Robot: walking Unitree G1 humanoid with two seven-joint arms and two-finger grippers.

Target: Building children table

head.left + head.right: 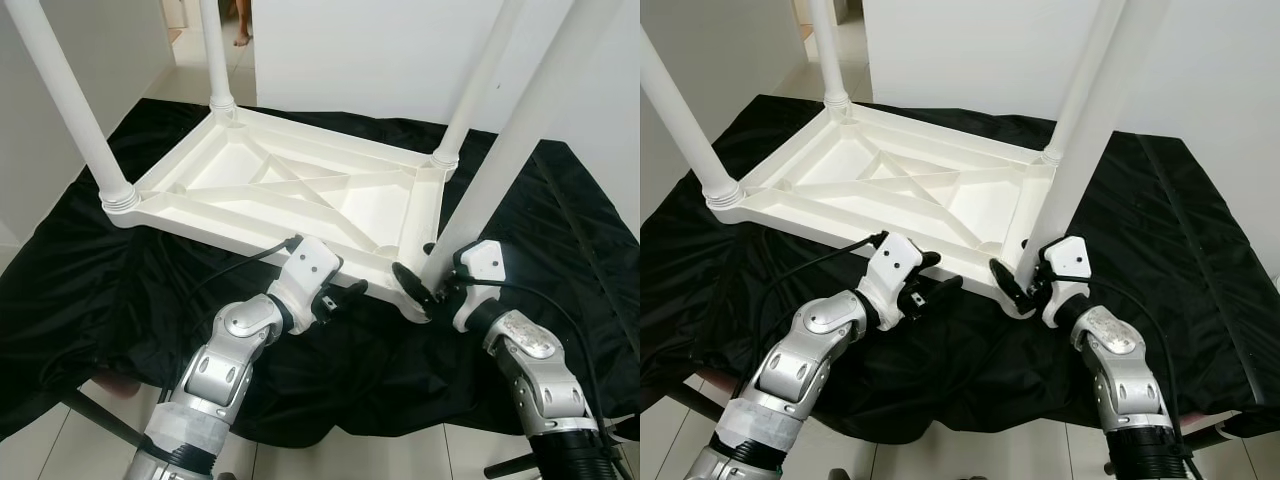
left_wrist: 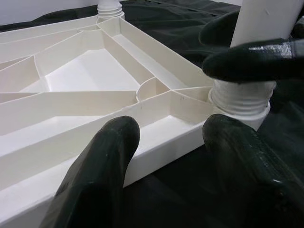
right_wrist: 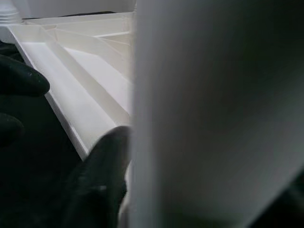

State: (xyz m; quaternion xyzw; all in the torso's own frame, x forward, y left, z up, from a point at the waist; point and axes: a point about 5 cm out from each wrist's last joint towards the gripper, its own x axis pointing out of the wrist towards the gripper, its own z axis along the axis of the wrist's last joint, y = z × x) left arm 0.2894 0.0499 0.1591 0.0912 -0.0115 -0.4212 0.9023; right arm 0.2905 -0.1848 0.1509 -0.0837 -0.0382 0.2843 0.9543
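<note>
Left eye view: an upside-down white plastic children's tabletop with ribbed underside [image 1: 290, 190] lies on a black cloth sheet [image 1: 90, 290] spread over a table. Three round white plastic legs stand upright in its near-left [image 1: 70, 110], far-left [image 1: 213, 50] and far-right [image 1: 478, 85] corners. A fourth white leg [image 1: 500, 160] rises from the near-right corner, leaning slightly toward the robot's right; its long axis is close to vertical.

Right hand: the right hand [image 1: 432, 285] is nearest the task's thing, its black fingers closed around the base of that fourth leg, right at the corner socket.

Left hand: the left hand [image 1: 345, 293] sits just beside the tabletop's near edge, to the robot's left of that corner, fingers spread and holding nothing.

Right eye view: the same layout; the fourth leg runs out of frame at the top, so its upper end is cut off.

Left wrist view: two parted black fingertips [image 2: 102, 171] straddle the tabletop's near rim. Ahead, the threaded white collar [image 2: 240, 99] of the fourth leg meets the corner, with the other hand's finger across it.

Right wrist view: the leg is a blurred white column [image 3: 213, 114] pressed against a dark finger [image 3: 99, 180].

Hidden: whether the thread is fully seated cannot be told.
</note>
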